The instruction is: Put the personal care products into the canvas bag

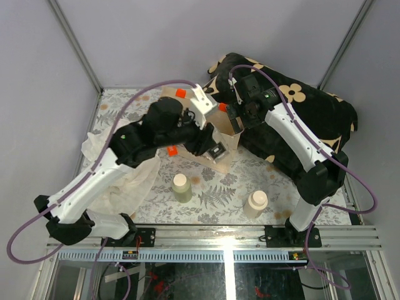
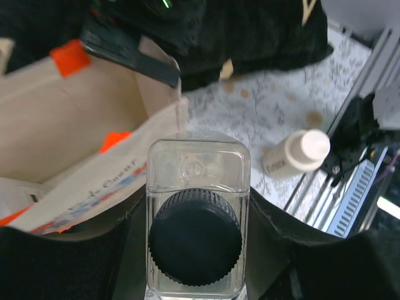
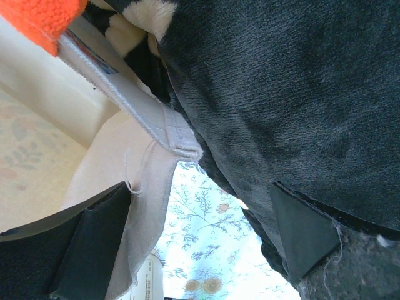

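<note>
My left gripper is shut on the square clear-glass bottle with black cap and holds it at the near front corner of the canvas bag. The bag's open mouth lies just beyond. My right gripper is open at the bag's right rim. The bag wall hangs beside one of its fingers; the other finger rests against the black cushion. The olive bottle with cream cap and the cream bottle stand on the table. The whitish bottle with dark cap is out of view.
The black flowered cushion fills the back right, pressed against the bag. A white cloth lies at the left under my left arm. The floral tablecloth covers the table. A metal rail runs along the near edge.
</note>
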`<control>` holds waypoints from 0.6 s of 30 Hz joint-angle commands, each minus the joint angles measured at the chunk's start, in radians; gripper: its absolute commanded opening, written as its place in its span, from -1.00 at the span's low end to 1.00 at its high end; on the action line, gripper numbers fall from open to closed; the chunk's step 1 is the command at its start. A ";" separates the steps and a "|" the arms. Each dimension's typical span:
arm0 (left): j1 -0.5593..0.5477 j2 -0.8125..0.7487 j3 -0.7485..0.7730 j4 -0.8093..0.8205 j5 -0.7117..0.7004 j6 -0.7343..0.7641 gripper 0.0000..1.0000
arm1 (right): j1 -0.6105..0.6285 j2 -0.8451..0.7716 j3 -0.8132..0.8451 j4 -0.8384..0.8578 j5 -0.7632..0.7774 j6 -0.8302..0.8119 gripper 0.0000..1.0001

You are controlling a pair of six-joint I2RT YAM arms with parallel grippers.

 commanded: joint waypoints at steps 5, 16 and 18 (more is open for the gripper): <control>0.100 -0.060 0.191 0.029 -0.081 0.000 -1.00 | 0.000 -0.025 0.014 -0.020 0.008 -0.043 0.99; 0.196 -0.064 0.253 0.152 -0.284 0.030 -1.00 | -0.001 -0.020 0.025 -0.019 -0.010 -0.049 0.99; 0.213 -0.056 0.258 0.164 -0.302 0.042 -1.00 | 0.000 -0.016 0.023 -0.018 -0.011 -0.053 0.99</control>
